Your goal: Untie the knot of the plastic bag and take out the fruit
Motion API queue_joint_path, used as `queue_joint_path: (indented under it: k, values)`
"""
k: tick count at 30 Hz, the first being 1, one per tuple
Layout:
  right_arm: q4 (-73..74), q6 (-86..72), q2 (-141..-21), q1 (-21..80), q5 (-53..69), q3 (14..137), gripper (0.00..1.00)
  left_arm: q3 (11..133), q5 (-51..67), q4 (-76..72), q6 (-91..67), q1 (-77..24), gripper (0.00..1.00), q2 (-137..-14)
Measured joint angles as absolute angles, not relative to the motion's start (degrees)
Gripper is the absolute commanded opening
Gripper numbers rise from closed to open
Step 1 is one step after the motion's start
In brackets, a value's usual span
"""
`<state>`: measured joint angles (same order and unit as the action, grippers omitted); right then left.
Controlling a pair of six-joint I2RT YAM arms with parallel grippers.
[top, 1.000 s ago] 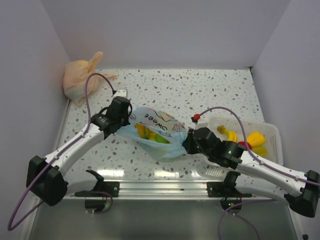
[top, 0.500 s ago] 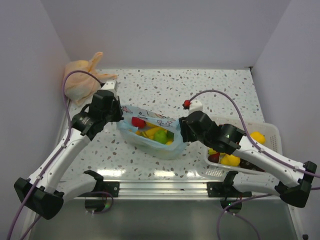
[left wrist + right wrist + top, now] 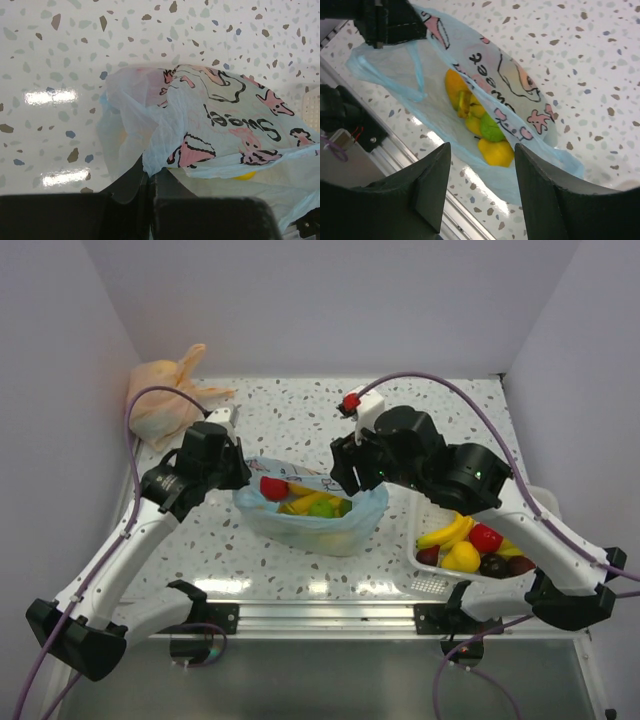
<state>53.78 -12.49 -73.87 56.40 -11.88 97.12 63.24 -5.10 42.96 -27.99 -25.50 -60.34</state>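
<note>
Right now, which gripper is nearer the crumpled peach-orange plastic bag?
Left. The left gripper sits diagonally right of the peach-orange bag; the right gripper hangs farther right, over the light blue plastic bag.

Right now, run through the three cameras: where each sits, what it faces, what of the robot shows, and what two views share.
Top external: above and behind the bases, looking down at the table; both arms show, left gripper and right gripper at the plastic bag.
Left wrist: low, facing the bag's printed side; its shut fingers pinch the edge.
Right wrist: above, looking into the bag's open mouth at the fruit; its spread fingers show.
Shared: all see the bag; right wrist catches the left gripper.
</note>
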Motion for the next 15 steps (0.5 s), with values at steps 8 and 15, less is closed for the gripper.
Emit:
queue_joint_path:
  k: [8, 15]
  values:
    - [43.0, -12.8, -80.8, 63.9, -8.2, 85.8, 0.46, 60.9, -4.1, 43.1, -29.5, -25.5, 0.0, -58.6]
    - [31.0, -14.0, -87.0, 68.4, -9.1, 65.8, 0.32, 56.8, -3.2, 42.4, -31.2, -25.5, 0.0, -56.5]
